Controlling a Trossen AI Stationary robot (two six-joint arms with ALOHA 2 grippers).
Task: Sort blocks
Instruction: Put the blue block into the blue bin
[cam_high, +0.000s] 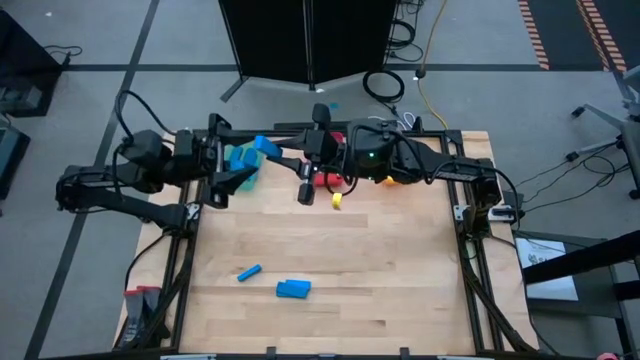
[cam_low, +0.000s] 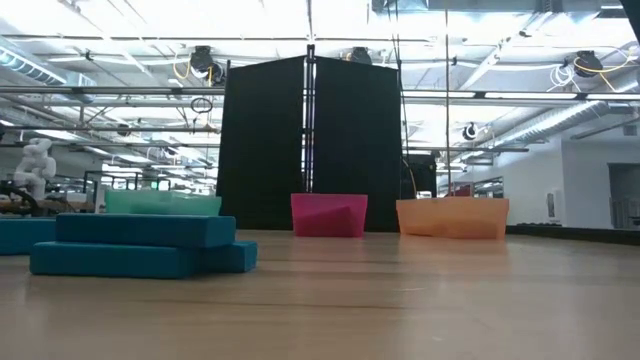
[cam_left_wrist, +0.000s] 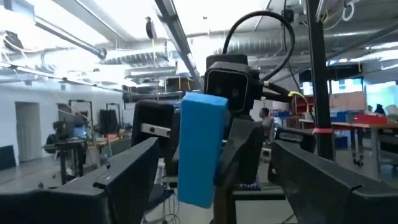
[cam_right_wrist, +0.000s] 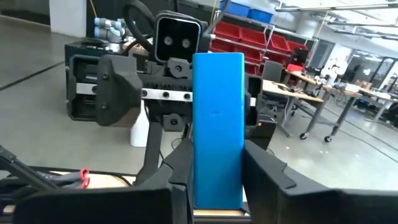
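My right gripper (cam_high: 284, 152) reaches level across the table's far side and is shut on a blue block (cam_right_wrist: 217, 124), high over the teal bin (cam_high: 243, 160). My left gripper (cam_high: 240, 162) faces it, open. Its fingers (cam_left_wrist: 124, 180) stand wide on either side of the block (cam_left_wrist: 202, 149) and do not touch it. A yellow tag sits on the right arm's cable. A thin blue block (cam_high: 249, 272) and a small stack of blue ones (cam_high: 293, 289) lie near the front. My right gripper pinches the blue block between its two fingers (cam_right_wrist: 264, 171), which bear on the narrow long sides at its lower end (cam_right_wrist: 217, 193). The fingers come level from the table's right and lie across the block. It stands upright above them, clear of bins and table.
Teal (cam_low: 160, 203), red (cam_low: 328, 215) and orange (cam_low: 452, 217) bins stand in a row along the far edge; the right arm covers much of the orange one (cam_high: 400, 176). A black screen (cam_low: 310, 140) rises behind them. Bare wood lies between the bins and the front blocks.
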